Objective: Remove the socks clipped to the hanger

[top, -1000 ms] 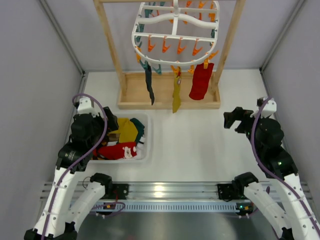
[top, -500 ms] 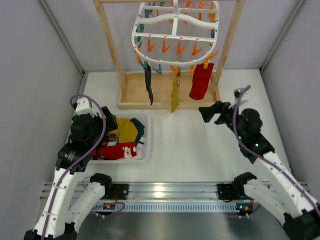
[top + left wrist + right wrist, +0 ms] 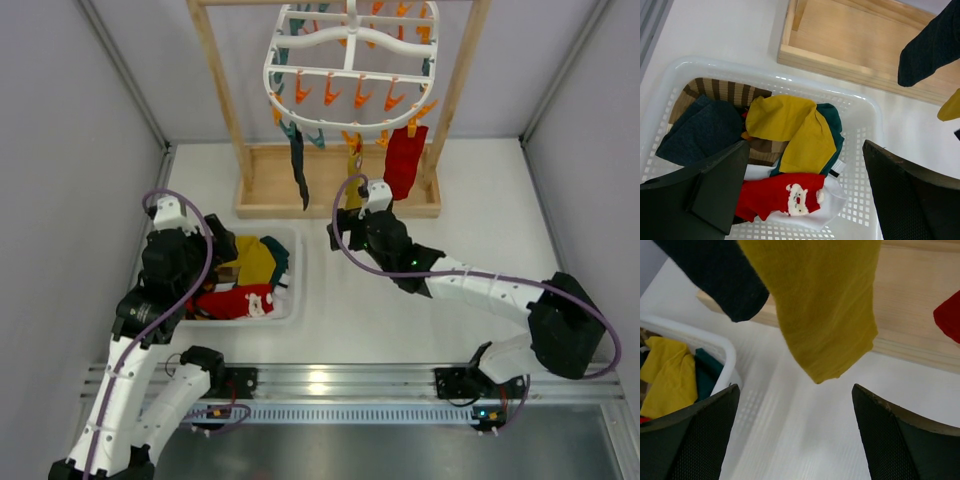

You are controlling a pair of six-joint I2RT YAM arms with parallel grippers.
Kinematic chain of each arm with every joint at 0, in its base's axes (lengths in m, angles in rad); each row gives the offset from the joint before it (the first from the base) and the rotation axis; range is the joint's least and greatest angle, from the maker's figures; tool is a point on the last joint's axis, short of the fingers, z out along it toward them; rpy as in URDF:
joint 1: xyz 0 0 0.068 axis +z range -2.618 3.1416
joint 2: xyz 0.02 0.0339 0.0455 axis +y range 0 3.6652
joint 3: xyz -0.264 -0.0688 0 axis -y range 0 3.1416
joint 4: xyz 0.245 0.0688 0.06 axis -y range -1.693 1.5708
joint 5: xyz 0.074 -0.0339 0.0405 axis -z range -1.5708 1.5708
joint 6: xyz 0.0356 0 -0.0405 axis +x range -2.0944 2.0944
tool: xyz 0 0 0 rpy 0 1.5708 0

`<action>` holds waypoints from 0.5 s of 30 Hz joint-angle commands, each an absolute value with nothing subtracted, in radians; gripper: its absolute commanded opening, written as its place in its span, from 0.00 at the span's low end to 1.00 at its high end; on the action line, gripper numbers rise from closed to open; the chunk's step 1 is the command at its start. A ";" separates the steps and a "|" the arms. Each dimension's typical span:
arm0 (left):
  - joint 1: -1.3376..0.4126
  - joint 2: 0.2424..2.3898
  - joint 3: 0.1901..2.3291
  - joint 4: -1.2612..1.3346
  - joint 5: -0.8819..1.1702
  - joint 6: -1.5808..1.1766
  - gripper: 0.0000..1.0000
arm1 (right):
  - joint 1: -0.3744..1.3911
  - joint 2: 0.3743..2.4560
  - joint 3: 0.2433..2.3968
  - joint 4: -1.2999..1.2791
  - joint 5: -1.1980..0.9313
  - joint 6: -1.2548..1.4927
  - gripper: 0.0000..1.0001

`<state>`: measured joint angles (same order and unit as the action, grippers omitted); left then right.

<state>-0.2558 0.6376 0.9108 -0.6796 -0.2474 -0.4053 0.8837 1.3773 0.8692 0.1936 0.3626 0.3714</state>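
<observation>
The white oval hanger (image 3: 345, 72) with orange and teal pegs hangs from the wooden stand. Three socks are clipped along its front: a navy sock (image 3: 298, 170), a mustard yellow sock (image 3: 353, 165) and a red sock (image 3: 403, 160). My right gripper (image 3: 362, 205) is right under the yellow one and hides its lower end from above. In the right wrist view the yellow sock (image 3: 825, 310) dangles just ahead of my open right gripper (image 3: 795, 390), its toe between the fingertips but untouched. The navy sock (image 3: 715, 275) hangs to its left. My left gripper (image 3: 805, 145) stands open above the basket.
A white basket (image 3: 292, 245) at the left holds several loose socks, among them a red one with a white pattern (image 3: 790, 195). The wooden stand's base tray (image 3: 270, 195) lies behind the hanging socks, with its uprights either side. Grey walls enclose the table.
My right arm has swung from the right side across to the middle, up to the yellow sock's lower end. The left arm has not moved.
</observation>
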 commanded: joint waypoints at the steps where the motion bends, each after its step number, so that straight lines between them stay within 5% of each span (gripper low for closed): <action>1: -0.250 0.643 0.904 -0.629 -0.222 -0.406 0.99 | 0.902 1.446 0.928 0.349 0.535 0.321 0.89; 15: -0.250 0.698 1.073 -0.632 -0.066 -0.474 0.99 | 0.903 1.646 0.894 0.714 0.649 0.127 0.49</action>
